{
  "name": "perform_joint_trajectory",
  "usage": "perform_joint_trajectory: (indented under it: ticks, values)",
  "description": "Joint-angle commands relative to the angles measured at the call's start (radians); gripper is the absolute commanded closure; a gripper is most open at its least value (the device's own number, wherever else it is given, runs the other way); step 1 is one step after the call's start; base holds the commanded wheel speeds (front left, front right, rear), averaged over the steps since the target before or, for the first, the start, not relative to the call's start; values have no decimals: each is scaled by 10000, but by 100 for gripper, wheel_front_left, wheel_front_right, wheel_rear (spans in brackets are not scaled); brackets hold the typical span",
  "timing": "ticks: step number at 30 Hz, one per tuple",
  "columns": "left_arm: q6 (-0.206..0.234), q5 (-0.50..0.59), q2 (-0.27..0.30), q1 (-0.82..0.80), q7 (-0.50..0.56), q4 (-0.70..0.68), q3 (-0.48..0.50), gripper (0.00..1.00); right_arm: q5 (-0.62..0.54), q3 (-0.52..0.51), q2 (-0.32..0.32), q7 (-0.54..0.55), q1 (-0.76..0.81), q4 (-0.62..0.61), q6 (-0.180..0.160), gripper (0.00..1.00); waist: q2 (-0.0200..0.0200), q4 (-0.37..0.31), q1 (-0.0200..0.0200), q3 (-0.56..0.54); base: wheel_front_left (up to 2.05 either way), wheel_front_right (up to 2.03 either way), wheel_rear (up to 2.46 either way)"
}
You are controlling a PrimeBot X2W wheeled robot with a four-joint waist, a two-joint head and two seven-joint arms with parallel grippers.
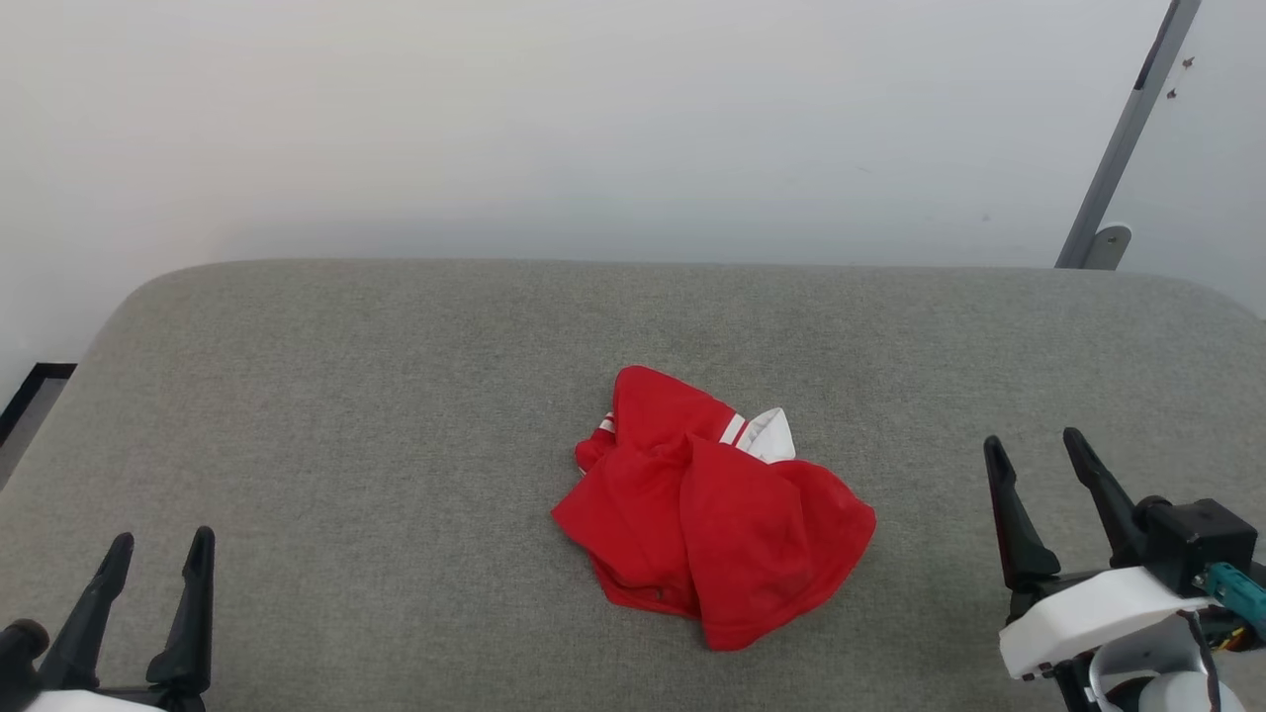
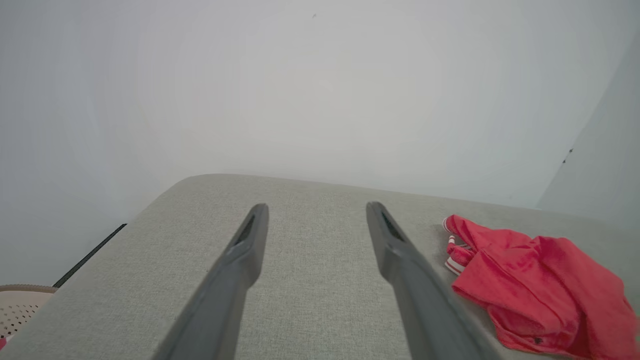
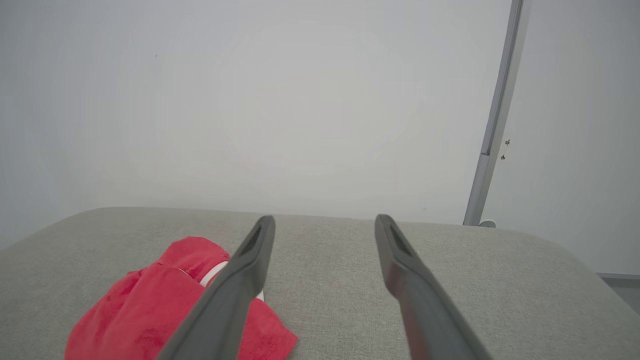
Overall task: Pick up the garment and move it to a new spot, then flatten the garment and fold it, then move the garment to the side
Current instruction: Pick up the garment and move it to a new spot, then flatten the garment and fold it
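Garment (image 1: pixel 707 504): red jersey, crumpled in a loose heap near the middle of the grey padded surface (image 1: pixel 346 396), a little toward the robot's right. White sleeve cloth and red-white striped trim show at the heap's far edge. The rest is red fabric lapped over itself. Nothing touches it.

Left gripper (image 1: pixel 164 537): low in the head view's lower left corner. Fingers point up that view and lean slightly right. They stand spread, with bare grey cloth between them, so it is released and empty. It is well apart from the garment, which lies off to its right. In the left wrist view the two dark fingers run out over the surface in a V, and the heap sits beyond the right-hand finger, clear of it. A beige perforated basket (image 2: pixel 20 305) peeks in at that view's lower left corner, past the surface's edge.

Right gripper (image 1: pixel 1033 438): lower right of the head view, reaching further up that view than the left one. Fingers tilt toward the left and are parted wide, with nothing held. The white wrist housing (image 1: pixel 1088 613) sits behind them. It is nearer the garment than the left gripper, on the garment's right side, and not touching. In the right wrist view the left-hand finger crosses in front of the heap. Both grippers hover well above the surface.

Background: plain pale wall (image 1: pixel 593 119), and a grey metal post (image 1: pixel 1128 129) leaning at upper right.
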Motion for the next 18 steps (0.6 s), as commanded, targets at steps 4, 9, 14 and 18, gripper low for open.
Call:
perform_joint_trajectory:
  ticks: [4, 9, 14, 18]
  values:
    - [-229, 197, -197, 143, -49, 84, 211, 0, 91, 168, -43, 158, 109, -12, -5, 0, 0, 59, 0, 35, 0, 0, 0]
    - [-411, 299, -326, 31, -50, 132, 303, 0, 181, 562, -182, 432, -5, 65, -7, 0, 0, 222, 0, 125, 0, 0, 0]
    - [-527, 352, -440, -147, -50, 175, 233, 0, 307, 994, -277, 839, -236, 194, -5, 0, 0, 415, 0, 268, 0, 0, 0]
    - [-595, 404, -517, -333, -29, 245, 80, 0, 576, 1492, -433, 1611, -536, 437, -5, 0, 0, 634, 0, 444, 0, 0, 0]
